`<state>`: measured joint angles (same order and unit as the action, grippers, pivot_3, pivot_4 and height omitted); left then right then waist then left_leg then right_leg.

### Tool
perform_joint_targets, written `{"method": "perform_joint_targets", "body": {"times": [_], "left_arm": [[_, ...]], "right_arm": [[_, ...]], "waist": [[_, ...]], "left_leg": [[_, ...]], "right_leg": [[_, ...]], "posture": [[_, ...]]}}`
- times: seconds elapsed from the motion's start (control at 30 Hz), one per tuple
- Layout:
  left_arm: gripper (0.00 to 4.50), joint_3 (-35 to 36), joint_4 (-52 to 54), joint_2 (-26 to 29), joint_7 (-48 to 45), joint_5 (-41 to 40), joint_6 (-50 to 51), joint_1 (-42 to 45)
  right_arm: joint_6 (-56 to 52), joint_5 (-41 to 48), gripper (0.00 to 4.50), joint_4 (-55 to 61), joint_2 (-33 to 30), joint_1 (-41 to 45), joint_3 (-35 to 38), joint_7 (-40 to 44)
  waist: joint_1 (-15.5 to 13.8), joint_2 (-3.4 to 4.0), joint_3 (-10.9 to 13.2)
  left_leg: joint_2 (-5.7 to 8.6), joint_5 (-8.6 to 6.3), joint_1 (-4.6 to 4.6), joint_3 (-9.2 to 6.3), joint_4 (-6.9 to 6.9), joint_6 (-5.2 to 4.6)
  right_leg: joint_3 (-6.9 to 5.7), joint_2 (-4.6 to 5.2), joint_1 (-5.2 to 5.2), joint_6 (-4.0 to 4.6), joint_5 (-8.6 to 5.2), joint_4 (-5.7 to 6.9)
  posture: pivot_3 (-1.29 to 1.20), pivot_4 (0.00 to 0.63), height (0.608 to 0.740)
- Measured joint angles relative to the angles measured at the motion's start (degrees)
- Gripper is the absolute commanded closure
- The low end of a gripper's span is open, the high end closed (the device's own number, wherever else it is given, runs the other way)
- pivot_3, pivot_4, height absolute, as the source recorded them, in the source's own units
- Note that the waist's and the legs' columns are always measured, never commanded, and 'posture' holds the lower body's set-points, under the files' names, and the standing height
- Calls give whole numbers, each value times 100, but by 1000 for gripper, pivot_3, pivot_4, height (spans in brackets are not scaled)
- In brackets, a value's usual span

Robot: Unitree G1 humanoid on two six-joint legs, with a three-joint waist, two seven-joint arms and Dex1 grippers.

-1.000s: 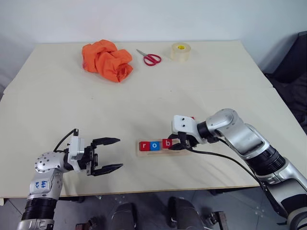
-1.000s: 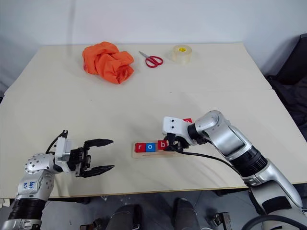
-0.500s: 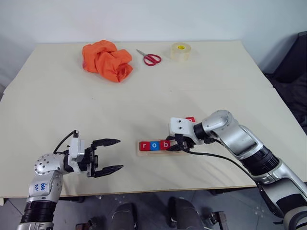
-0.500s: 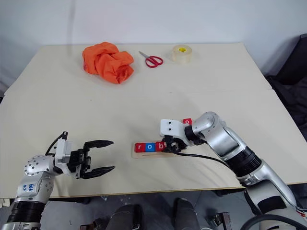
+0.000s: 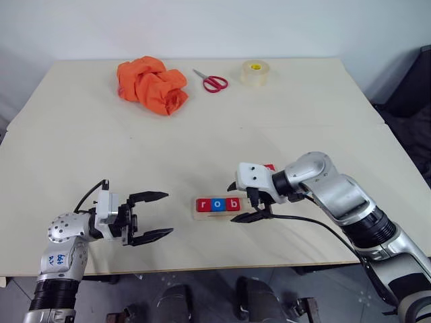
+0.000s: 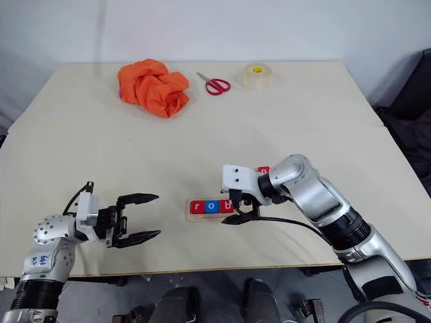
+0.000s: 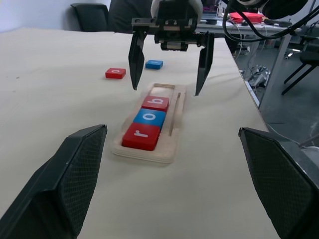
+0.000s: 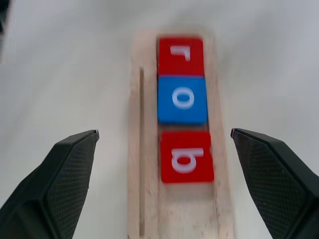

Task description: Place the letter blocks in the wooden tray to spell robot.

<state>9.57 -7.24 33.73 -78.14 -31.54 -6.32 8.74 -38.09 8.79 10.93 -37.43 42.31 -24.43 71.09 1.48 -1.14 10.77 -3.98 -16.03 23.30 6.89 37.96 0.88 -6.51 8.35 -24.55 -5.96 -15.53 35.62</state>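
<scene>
The wooden tray (image 5: 225,207) lies on the counter (image 5: 202,134) near its front edge, with 3 letter blocks (image 8: 182,108) seated in a row — red r, blue o, red b. 2 more tiles lie loose on the counter behind the tray: a red block (image 7: 115,72) and a blue block (image 7: 154,63). The right gripper (image 5: 244,200) hovers over the tray's bare end, its jaws spread wide and holding nothing. The left gripper (image 5: 149,217) waits beside the tray's r end, jaws likewise apart and empty. The tiles look light, stiff and flat, probably a bit slick — best pinched across 2 opposite edges, since the thin profile leaves little to grip.
</scene>
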Motion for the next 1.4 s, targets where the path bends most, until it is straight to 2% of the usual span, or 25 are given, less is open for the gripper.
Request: {"method": "perform_joint_targets", "body": {"times": [0.13,0.37,0.5,0.77,0.9,1.4], "left_arm": [[0,-16,-55,-2,-33,1,5,55],[0,-66,-305,2,-130,11,27,284],[0,-105,-425,0,-161,14,28,494],[0,-140,-705,5,-277,30,37,671],[0,-169,-746,2,-328,41,37,756],[0,-181,-834,-21,-390,51,37,858]], "right_arm": [[-136,400,39,136,-38,-521,798,-308],[143,559,39,10,-262,-1644,2261,-1157],[135,669,39,25,-290,-1974,2956,-1654],[50,1186,39,461,-1024,-3681,4301,-1451],[307,1290,39,443,-1044,-3975,4507,-1379],[460,1525,39,457,-1044,-3980,4511,-1518]], "waist": [[-7,-1,0],[-13,-1,0],[9,0,0],[-116,-1,0],[-114,-1,0],[-138,-1,0]], "left_leg": [[2,-3,1,2,1,-1],[2,-3,0,3,0,-1],[0,-2,-3,2,-1,1],[2,-9,-3,5,1,-11],[2,-8,-7,6,1,-10],[2,-7,-5,4,2,-9]], "right_leg": [[0,0,2,0,0,-4],[0,0,3,0,0,-4],[1,-2,2,0,0,0],[4,-1,8,-3,2,-11],[6,-2,8,-6,3,-8],[6,-2,8,-7,4,-9]], "posture": [[0,150,740],[0,150,740],[0,150,740],[0,150,740],[0,150,740],[0,150,740]]}}
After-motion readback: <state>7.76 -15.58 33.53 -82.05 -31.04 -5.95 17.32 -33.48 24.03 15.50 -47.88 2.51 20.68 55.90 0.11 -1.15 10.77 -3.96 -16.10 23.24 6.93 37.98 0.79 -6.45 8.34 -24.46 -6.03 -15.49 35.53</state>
